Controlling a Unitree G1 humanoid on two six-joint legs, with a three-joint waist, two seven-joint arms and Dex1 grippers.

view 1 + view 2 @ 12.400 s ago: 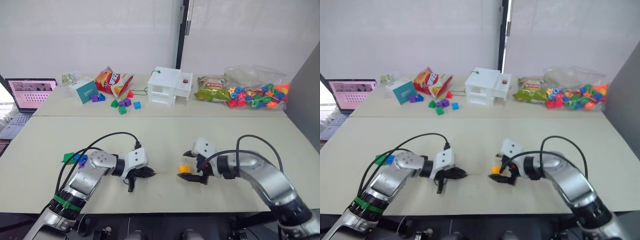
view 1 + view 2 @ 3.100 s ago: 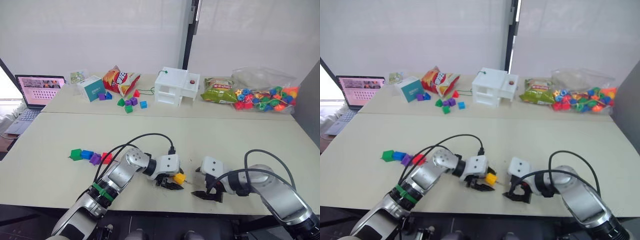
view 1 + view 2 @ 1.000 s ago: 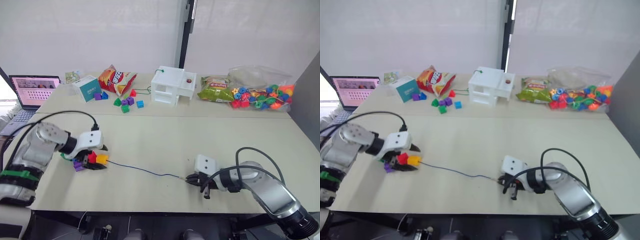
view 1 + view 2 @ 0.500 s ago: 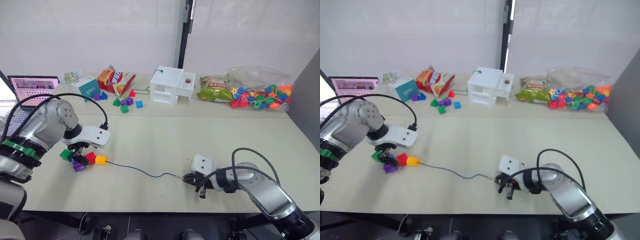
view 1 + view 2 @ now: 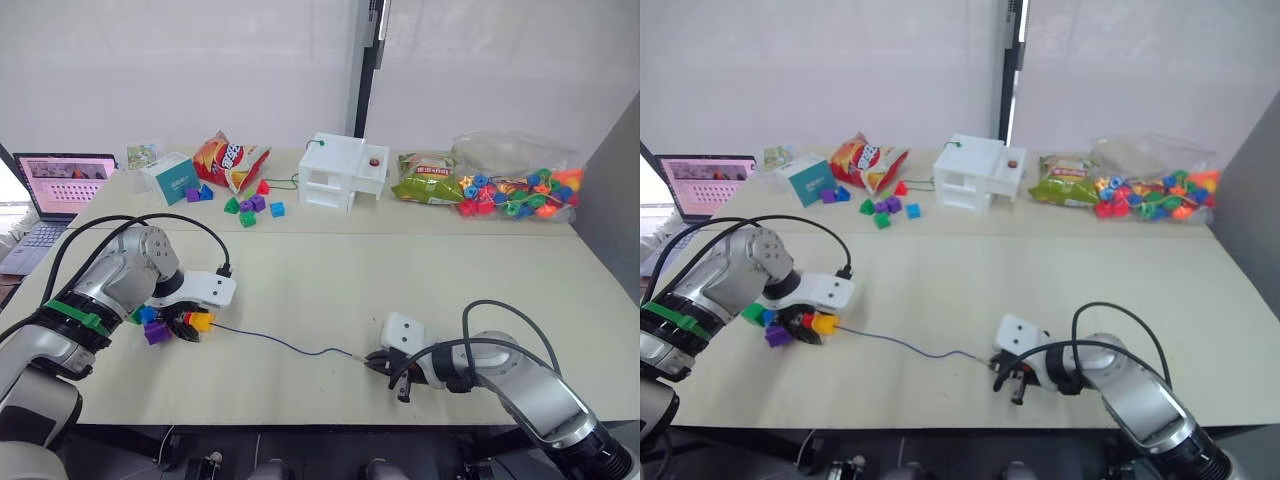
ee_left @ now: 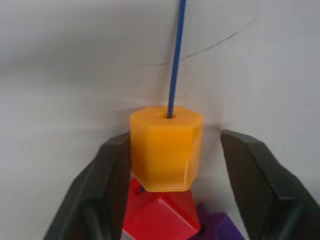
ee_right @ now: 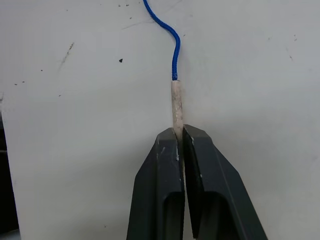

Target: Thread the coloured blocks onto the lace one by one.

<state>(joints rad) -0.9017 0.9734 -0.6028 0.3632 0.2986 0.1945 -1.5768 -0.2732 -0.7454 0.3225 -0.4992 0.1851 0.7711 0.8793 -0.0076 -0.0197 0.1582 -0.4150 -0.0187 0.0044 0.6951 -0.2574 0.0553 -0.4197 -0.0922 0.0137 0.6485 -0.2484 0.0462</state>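
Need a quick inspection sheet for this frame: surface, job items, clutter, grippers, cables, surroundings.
Surface: pale table, seam across the middle.
Job's things: yellow block threaded on the lace; red block and purple block right behind it; blue block and green block alongside.
Clutter: snack bags, white box, teal box, loose small blocks, bag of beads along the far edge.
Grippers: left gripper open, straddling the yellow block; right gripper shut on the lace's pale tip.
Cables: black cables looping over both arms.
Surroundings: laptop at left, white wall behind.
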